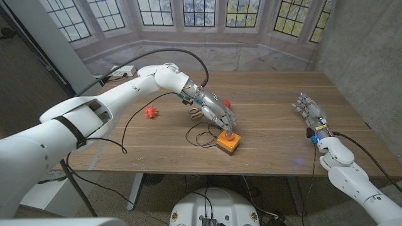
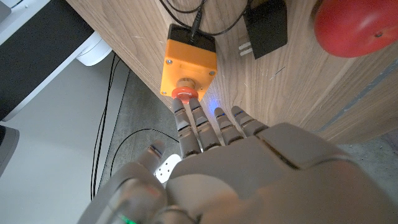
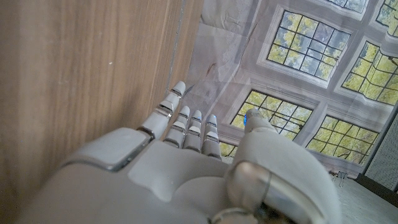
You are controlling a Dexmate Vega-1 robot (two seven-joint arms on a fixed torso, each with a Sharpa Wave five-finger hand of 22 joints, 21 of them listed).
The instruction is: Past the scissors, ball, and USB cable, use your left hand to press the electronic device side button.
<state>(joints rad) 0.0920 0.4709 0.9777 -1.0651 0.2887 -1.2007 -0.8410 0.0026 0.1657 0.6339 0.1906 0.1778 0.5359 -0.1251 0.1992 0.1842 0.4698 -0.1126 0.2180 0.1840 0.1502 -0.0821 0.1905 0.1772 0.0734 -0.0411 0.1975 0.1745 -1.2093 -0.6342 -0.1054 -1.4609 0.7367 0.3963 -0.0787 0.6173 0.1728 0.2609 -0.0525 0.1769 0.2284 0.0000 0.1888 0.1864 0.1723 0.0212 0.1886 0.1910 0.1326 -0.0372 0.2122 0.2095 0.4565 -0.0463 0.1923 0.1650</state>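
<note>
Head view: left hand (image 1: 218, 115) on orange device's (image 1: 228, 144) button.

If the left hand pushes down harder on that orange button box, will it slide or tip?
The orange box looks squat and flat-bottomed, so tipping seems unlikely. The left hand presses the red button from above, which probably pins it. The smooth wooden table may allow sideways sliding.

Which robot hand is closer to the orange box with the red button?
Left. The left robot hand is right over the orange box, fingertips touching its red button. The right robot hand waits far off near the table's right edge.
</note>
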